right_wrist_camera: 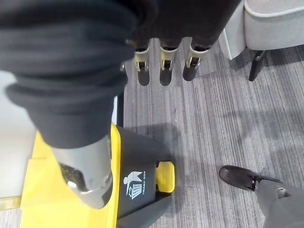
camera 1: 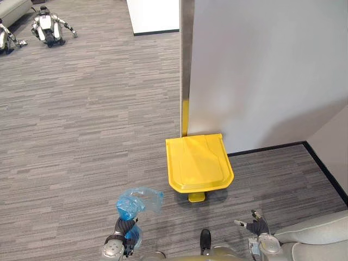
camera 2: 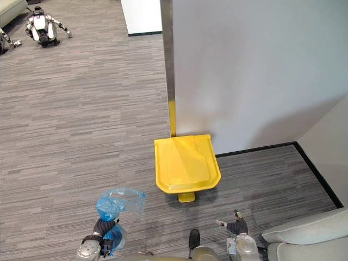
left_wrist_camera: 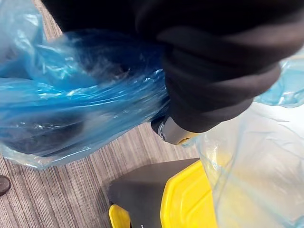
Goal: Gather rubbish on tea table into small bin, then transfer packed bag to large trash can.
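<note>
My left hand (camera 1: 124, 231) is shut on a blue plastic rubbish bag (camera 1: 138, 202), held up at the lower left; its crumpled top sticks up above the fingers. The left wrist view has the bag (left_wrist_camera: 71, 109) bunched against my hand (left_wrist_camera: 209, 71). A large trash can with a shut yellow lid (camera 1: 197, 163) and a yellow foot pedal (camera 1: 197, 197) stands against the grey wall, ahead and right of the bag. My right hand (camera 1: 255, 224) hangs open at the lower right, holding nothing. The right wrist view looks past its straight fingers (right_wrist_camera: 164, 61) down at the can (right_wrist_camera: 137, 190).
A grey wall (camera 1: 261, 70) with a metal corner post (camera 1: 187, 65) rises behind the can. A light grey sofa (camera 1: 315, 239) sits at the lower right. Two other robots (camera 1: 50, 27) crouch on the carpet at the far left. My own dark foot (right_wrist_camera: 240, 178) is by the can.
</note>
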Motion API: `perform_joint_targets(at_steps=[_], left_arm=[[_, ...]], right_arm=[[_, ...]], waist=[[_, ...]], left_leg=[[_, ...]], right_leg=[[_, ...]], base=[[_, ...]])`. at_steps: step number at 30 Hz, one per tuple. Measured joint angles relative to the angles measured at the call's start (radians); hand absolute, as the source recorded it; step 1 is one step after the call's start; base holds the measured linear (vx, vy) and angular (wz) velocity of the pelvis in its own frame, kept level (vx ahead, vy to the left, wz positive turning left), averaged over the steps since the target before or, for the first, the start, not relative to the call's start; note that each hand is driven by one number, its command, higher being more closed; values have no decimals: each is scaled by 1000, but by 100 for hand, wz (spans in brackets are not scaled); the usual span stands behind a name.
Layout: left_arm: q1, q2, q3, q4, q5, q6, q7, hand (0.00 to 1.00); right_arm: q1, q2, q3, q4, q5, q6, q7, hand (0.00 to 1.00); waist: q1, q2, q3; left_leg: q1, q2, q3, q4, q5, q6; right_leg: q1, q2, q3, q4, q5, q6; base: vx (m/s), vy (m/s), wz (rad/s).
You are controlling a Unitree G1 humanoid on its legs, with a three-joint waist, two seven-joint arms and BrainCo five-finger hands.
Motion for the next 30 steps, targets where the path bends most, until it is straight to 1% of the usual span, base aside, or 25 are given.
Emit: perform_joint_targets(at_steps=[6,10,12,13,14,15,16,17,18,19,20,21,22,23,24,25,26,27,28,29,30], left_arm=[[-4,-8,-2,0,0,0,-1,100],[-4,-13,-2,0,0,0,-1,100],[-5,-12,-2,-1,0,0,-1,100],[-5,-12,-1,-1,0,0,-1,100],[-4,-10,0,-1,0,0,-1,100],[-3,-8,0,-1,0,0,-1,100],[-3,-4,0,-1,0,1,-1,100],[-6,-2,-1,-1,0,1,-1,100],[-12,-1,0,-1,0,1,-1,100],[-34,12,-2,-1,0,1,-1,100],[-43,18,-2,-1,0,2,0,100],[-61,27,-2,-1,0,2,1,100],[-74,44,-2,-1,0,2,4,100],[-83,53,-3,-2,0,2,3,100],[-100,71,-2,-5,0,1,7,100],[-108,63,0,-5,0,3,11,100],[-111,49,-1,-10,0,2,13,100],[-119,38,-3,-24,0,0,12,100],[-122,38,-2,-42,0,-1,10,100],[-120,34,-1,-42,0,-1,8,100],[-115,31,0,-42,0,-1,6,100]], right_arm=[[10,-3,0,0,0,0,0,0],[1,-5,0,0,0,0,0,0],[-9,-5,0,0,0,0,0,0],[-20,-6,0,0,0,1,0,0],[-34,-6,2,-1,0,1,0,0],[-44,-5,3,-1,0,1,0,0],[-57,-6,7,-2,0,1,0,0],[-67,-9,13,-2,0,1,0,0],[-68,-9,13,-2,0,1,-1,0],[-88,-4,21,-6,0,1,-1,0],[-87,-2,23,-8,0,1,0,0],[-88,-3,34,-16,0,1,0,0],[-87,-2,38,-22,0,3,-1,0],[-87,0,38,-28,0,4,-1,0],[-89,1,37,-35,0,5,-5,0],[-94,-9,35,-35,0,8,-7,0],[-102,-20,30,-36,0,10,-13,0],[-103,-24,22,-54,1,11,-20,0],[-100,-16,6,-65,1,11,-18,0],[-94,-13,-2,-65,1,14,-16,0],[-82,-8,-12,-71,2,18,-16,0]], waist=[[-2,-11,-4],[-1,-11,-4],[1,-11,-4],[2,-9,-5],[6,-9,-5],[7,-10,-4],[8,-17,0],[4,-16,6],[-2,-10,15],[-4,-7,46],[-4,-2,59],[-2,-14,80],[-2,-24,94],[-2,-40,101],[-5,-86,115],[-4,-90,116],[-4,-65,117],[-4,-29,120],[-7,-21,129],[-7,-13,128],[-3,4,117]], left_leg=[[-19,3,-14,-3,-1,-2],[-21,4,-15,5,-4,-4],[-26,3,-7,21,-14,5],[-37,4,2,39,-26,10],[-51,3,13,65,-43,16],[-55,0,17,80,-51,20],[-50,-14,23,98,-61,30],[-34,-20,23,100,-71,45],[-21,-20,21,100,-84,59],[7,-29,15,121,-103,77],[12,-30,14,136,-115,84],[29,-32,12,164,-138,92],[36,-47,7,180,-152,94],[42,-61,7,183,-157,93],[55,-104,-11,203,-183,81],[62,-101,-23,217,-200,79],[63,-86,-32,222,-210,71],[66,-59,-47,208,-224,70],[96,-51,-62,189,-238,58],[113,-43,-72,182,-244,50],[129,-20,-80,174,-248,34]], right_leg=[[-21,7,0,0,-4,-3],[-22,9,2,5,-11,11],[-28,8,11,17,-15,12],[-57,7,21,60,-34,15],[-112,1,35,160,-80,16],[-140,-5,41,219,-107,19],[-184,-25,53,330,-154,26],[-211,-47,51,425,-181,55],[-237,-54,49,503,-187,64],[-326,-71,35,661,-234,103],[-345,-72,31,667,-258,102],[-365,-75,20,615,-257,109],[-380,-75,1,488,-217,117],[-372,-81,-6,409,-189,121],[-367,-108,-12,321,-161,102],[-363,-115,-4,337,-134,94],[-362,-109,-23,350,-140,102],[-366,-93,-40,377,-159,93],[-371,-84,-44,436,-179,59],[-370,-85,-55,459,-185,56],[-369,-80,-73,490,-206,50]], base=[[-24,-6,-1],[81,33,0],[108,77,-13],[92,106,-31],[36,83,-31],[49,114,-28],[49,132,-11],[53,134,-5],[23,121,2],[19,70,2],[32,66,6],[48,30,19],[34,21,23],[64,-40,40],[84,-71,38],[159,-96,37],[206,-82,27],[256,-87,31],[227,-90,31],[235,-95,26],[253,-93,34]])
